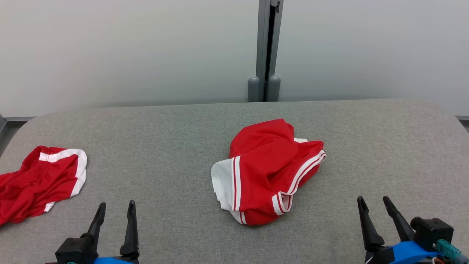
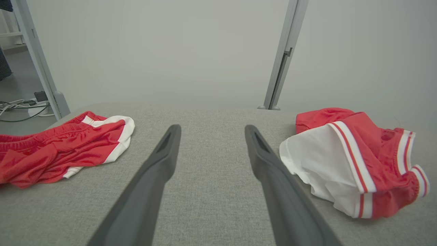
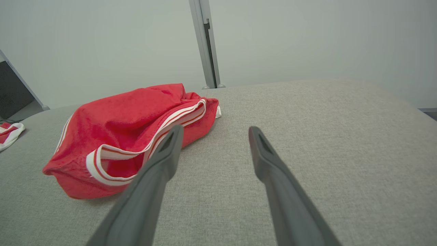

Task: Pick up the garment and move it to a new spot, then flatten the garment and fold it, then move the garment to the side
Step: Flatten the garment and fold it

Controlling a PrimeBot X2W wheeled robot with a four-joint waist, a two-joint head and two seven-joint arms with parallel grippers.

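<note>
- The grey padded tabletop (image 1: 165, 146) spreads wide before you, with bare cloth along the near edge and out to the right (room enough for a new spot).
- The garment (image 1: 267, 168), red with white stripes and a white panel, lies bunched in a heap at the middle of the tabletop. It sits between your two arms and farther out than both, and nothing touches it.
- A second garment (image 1: 36, 179), red with white trim, lies crumpled at the far left, well apart from the heap. I take the middle one as yours, since it lies between the arms.
- Your right claw (image 1: 373, 200) hangs at the near right with its jaws spread wide, holding nothing. In its wrist view the heap lies just left of its fingers.
- Your left claw (image 1: 117, 204) hangs at the near left, also wide and empty. Its fingers point over the bare tabletop between the two garments.
- By my reading you are at the very first step: the pick-up has not begun.
- The next move calls for reaching forward and inward to the heap. Come down on a raised fold (the striped hem on its near right side looks handy) and close on cloth alone, not on the padding beneath.
</note>
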